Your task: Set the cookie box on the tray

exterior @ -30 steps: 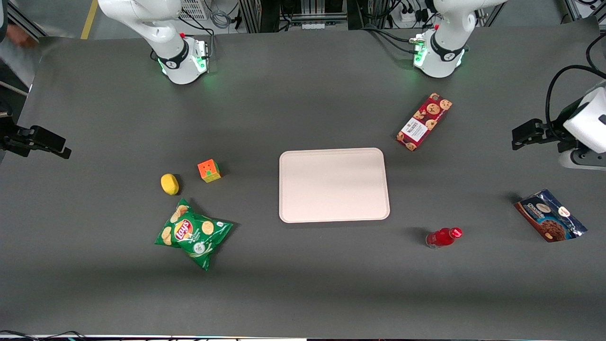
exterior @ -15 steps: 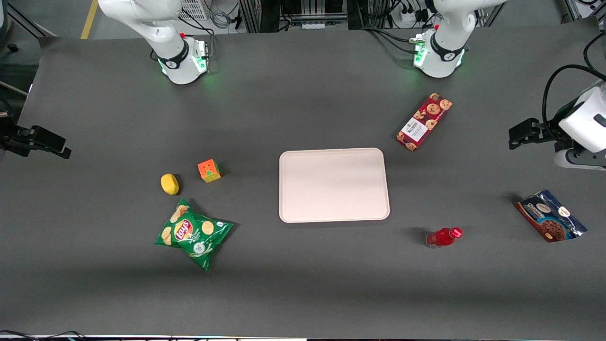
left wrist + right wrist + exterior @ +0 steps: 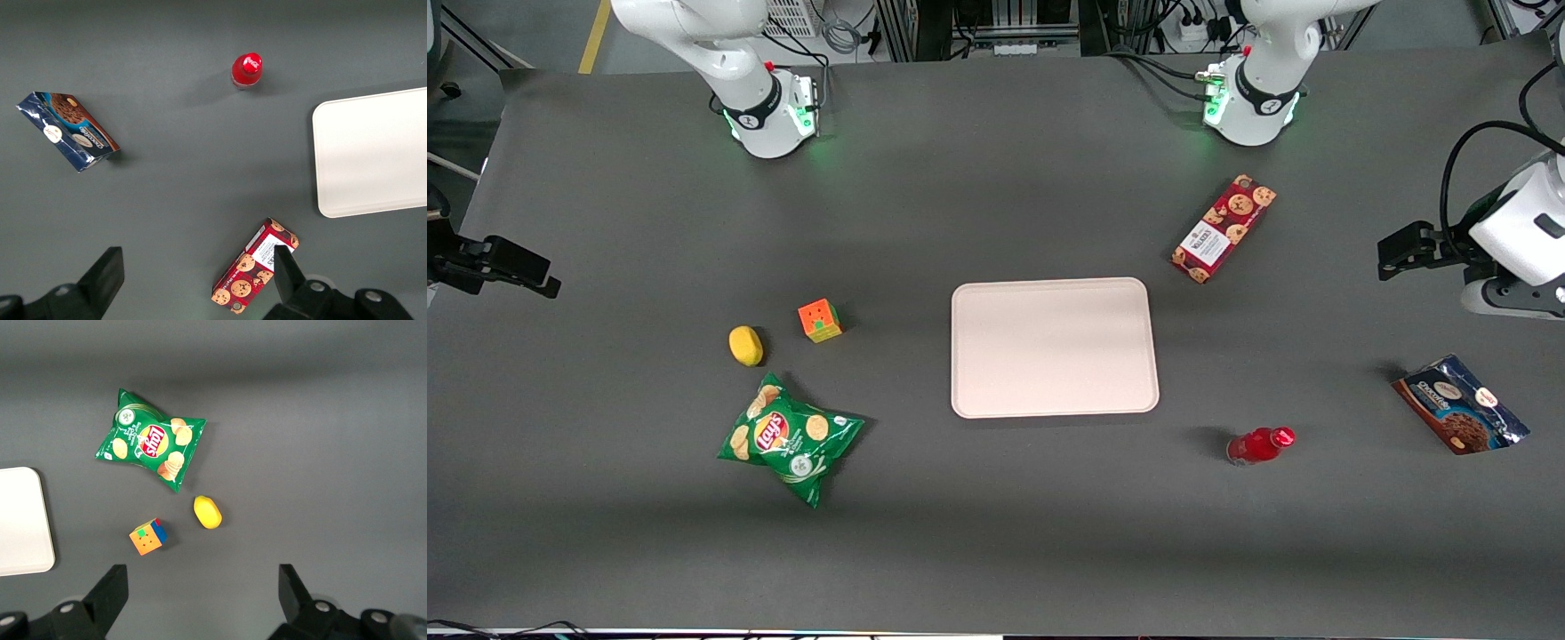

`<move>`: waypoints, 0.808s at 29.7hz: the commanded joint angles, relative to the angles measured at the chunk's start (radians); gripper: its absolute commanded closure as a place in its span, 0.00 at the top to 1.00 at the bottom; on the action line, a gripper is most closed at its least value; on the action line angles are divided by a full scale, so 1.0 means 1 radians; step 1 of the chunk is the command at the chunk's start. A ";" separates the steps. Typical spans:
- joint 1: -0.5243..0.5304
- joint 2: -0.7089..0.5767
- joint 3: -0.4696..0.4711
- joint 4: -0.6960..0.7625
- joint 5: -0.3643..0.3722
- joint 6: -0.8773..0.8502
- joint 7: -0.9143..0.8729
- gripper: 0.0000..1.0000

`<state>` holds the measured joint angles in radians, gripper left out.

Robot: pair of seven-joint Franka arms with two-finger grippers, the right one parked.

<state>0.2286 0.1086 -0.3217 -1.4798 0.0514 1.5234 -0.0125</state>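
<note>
The cookie box [image 3: 1460,404] is a dark blue and brown flat package lying on the dark table toward the working arm's end; it also shows in the left wrist view [image 3: 67,130]. The pale cream tray [image 3: 1054,347] lies flat at the table's middle with nothing on it, and its rounded edge [image 3: 371,155] shows in the wrist view. My left gripper [image 3: 1400,251] hovers high over the table, farther from the front camera than the cookie box and apart from it. The gripper [image 3: 198,275] is open, with only table and part of the red cookie box lying on it showing between its fingers.
A long red cookie box [image 3: 1224,228] lies between the tray and the working arm's base. A red bottle [image 3: 1259,444] lies nearer the front camera than the tray. A chips bag [image 3: 790,437], lemon [image 3: 745,345] and colour cube [image 3: 820,320] lie toward the parked arm's end.
My left gripper has drifted slightly toward the table's middle. The objects on the table have not moved.
</note>
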 commanded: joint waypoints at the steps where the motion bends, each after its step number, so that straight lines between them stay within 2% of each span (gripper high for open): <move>1: 0.005 0.008 0.010 0.010 0.010 -0.009 -0.095 1.00; 11: 0.005 0.023 0.131 0.010 0.009 -0.035 -0.389 1.00; 15: 0.005 0.036 0.193 0.010 -0.004 -0.031 -0.389 1.00; 24: 0.038 0.083 0.217 -0.017 -0.005 -0.003 -0.351 1.00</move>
<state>0.2489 0.1646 -0.1080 -1.4834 0.0550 1.5084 -0.3613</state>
